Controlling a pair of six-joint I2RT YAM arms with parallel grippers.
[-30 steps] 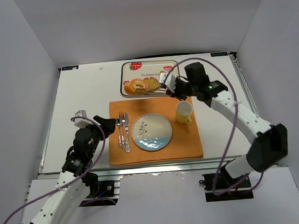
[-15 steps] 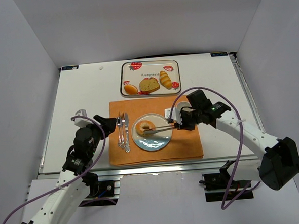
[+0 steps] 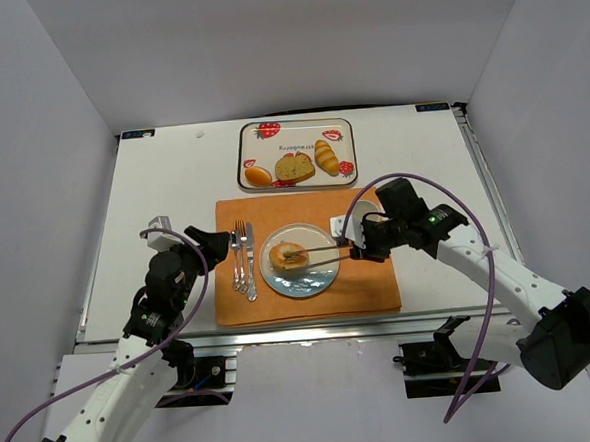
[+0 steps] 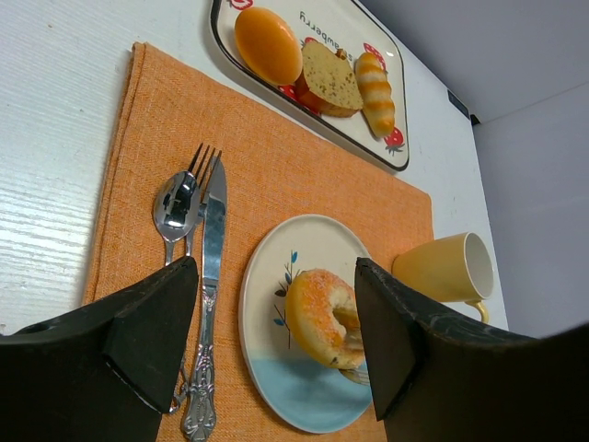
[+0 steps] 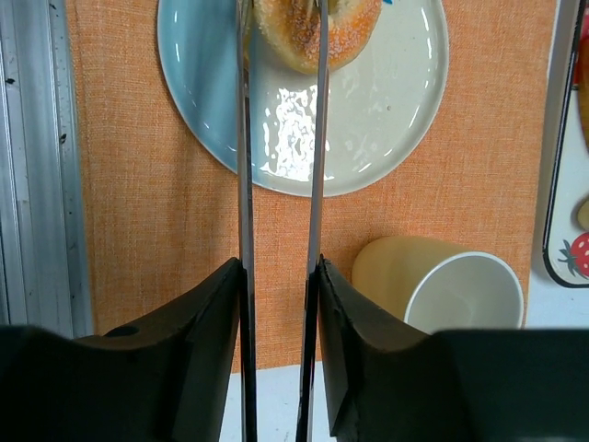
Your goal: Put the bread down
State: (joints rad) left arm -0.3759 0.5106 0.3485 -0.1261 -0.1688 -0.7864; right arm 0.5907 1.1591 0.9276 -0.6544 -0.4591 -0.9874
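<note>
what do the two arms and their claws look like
Both the left arm and right arm are white tubes with black joints, each with a purple cable. The left claw has broad black fingers; the right claw has long thin metal ones.

We see the right pincer's [image 5: 282,11] thin fingers [image 5: 243,138] bracketing the bagel's [image 5: 354,32] right part on the plate [image 5: 391,120]; contact unclear. Beside the plate, a yellow cup [image 5: 442,285] stands on the orange placemat [image 5: 138,230].
</note>
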